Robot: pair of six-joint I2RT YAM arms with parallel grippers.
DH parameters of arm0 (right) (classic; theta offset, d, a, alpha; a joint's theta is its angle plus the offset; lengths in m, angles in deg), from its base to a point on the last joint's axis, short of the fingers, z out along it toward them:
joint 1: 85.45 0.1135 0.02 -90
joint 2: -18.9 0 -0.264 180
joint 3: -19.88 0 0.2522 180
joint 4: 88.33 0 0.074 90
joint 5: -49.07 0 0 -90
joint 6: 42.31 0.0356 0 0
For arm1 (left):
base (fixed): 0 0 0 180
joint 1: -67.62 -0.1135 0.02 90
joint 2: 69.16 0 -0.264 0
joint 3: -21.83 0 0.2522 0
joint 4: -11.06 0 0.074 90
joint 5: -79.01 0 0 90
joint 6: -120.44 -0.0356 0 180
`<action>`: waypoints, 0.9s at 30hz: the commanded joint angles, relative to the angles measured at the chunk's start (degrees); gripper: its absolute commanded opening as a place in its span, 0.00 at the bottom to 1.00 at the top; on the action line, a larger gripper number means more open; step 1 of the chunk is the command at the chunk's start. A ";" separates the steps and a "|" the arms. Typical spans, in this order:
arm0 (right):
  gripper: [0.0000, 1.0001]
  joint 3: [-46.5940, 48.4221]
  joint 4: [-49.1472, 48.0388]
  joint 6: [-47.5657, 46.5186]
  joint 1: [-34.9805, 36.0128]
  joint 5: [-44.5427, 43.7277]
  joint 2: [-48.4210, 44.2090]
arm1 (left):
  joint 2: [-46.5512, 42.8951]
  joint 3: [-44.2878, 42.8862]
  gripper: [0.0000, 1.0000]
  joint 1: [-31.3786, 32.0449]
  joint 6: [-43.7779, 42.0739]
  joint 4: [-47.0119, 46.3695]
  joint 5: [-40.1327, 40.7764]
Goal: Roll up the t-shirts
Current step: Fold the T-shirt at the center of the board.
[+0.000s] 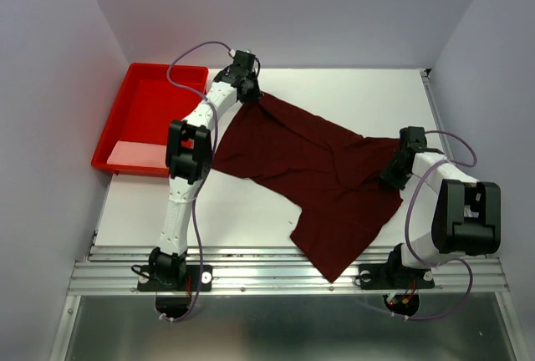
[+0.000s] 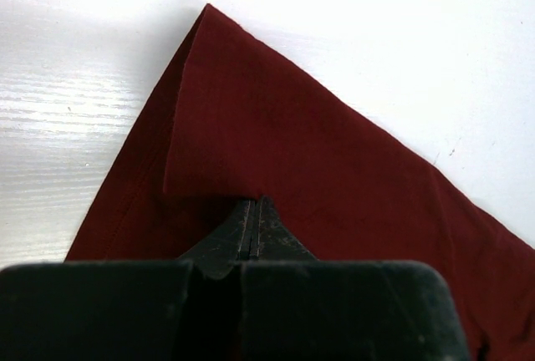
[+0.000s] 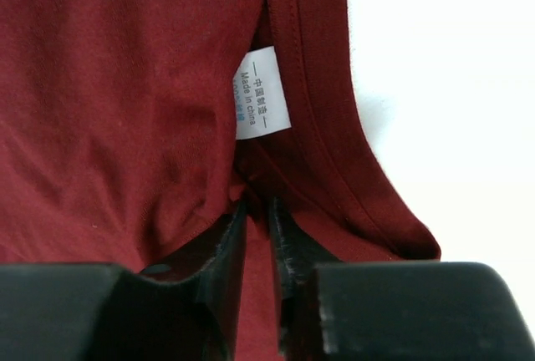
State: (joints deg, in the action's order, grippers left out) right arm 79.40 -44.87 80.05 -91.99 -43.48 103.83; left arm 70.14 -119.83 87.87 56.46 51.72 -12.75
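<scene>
The dark maroon t-shirt (image 1: 313, 173) lies spread and wrinkled across the white table, one corner hanging over the front edge. My left gripper (image 1: 248, 95) is shut on the shirt's far left corner; in the left wrist view the pinched cloth (image 2: 276, 144) rises to the closed fingertips (image 2: 253, 204). My right gripper (image 1: 391, 169) is closing on the shirt's right edge; in the right wrist view a fold of cloth (image 3: 125, 110) sits between the fingers (image 3: 255, 211) below the white neck label (image 3: 262, 94).
A bright red plastic tray (image 1: 150, 119) stands at the far left of the table, close to my left arm. Grey walls enclose the table on three sides. A metal rail (image 1: 284, 273) runs along the front edge.
</scene>
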 commanded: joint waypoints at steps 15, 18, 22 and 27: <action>0.01 3.89 6.68 0.34 0.13 -5.01 -12.05 | -1.41 -2.62 0.00 0.32 -0.80 0.53 -0.17; 0.01 5.65 9.06 0.51 0.13 -5.62 -14.07 | -1.40 -3.41 0.00 0.32 -0.71 0.88 -0.17; 0.01 9.95 12.14 -0.19 0.13 -4.67 -16.98 | -1.75 -4.73 0.00 0.32 -0.53 1.40 -0.44; 0.01 16.64 18.64 -1.68 0.13 -1.85 -19.35 | -2.98 -5.61 0.00 0.32 -1.06 2.02 -0.44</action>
State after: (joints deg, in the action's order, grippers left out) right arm 89.50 -31.80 79.88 -91.99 -46.71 87.59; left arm 70.16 -121.73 87.87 56.44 53.12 -12.95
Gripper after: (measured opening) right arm 0.018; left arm 0.018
